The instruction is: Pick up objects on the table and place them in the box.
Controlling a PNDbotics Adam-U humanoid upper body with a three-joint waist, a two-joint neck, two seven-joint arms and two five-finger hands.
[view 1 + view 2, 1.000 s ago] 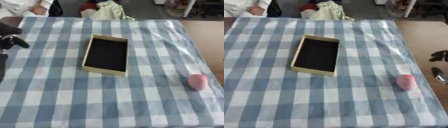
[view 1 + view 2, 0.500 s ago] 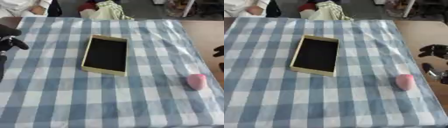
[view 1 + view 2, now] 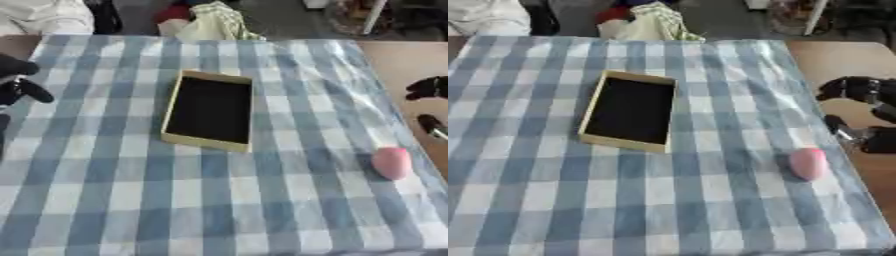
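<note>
Hovering right robot hand (image 3: 866, 112) beside pink object (image 3: 808, 163)

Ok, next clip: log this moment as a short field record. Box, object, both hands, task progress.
box: tan rim, dark inside, nothing in it, open on the checked cloth
object: pink rounded thing, on the cloth near the right edge, apart from the box
right hand: at the right edge beyond the pink thing, touching nothing
left hand: at the left edge, holding nothing
progress: nothing placed yet
</note>
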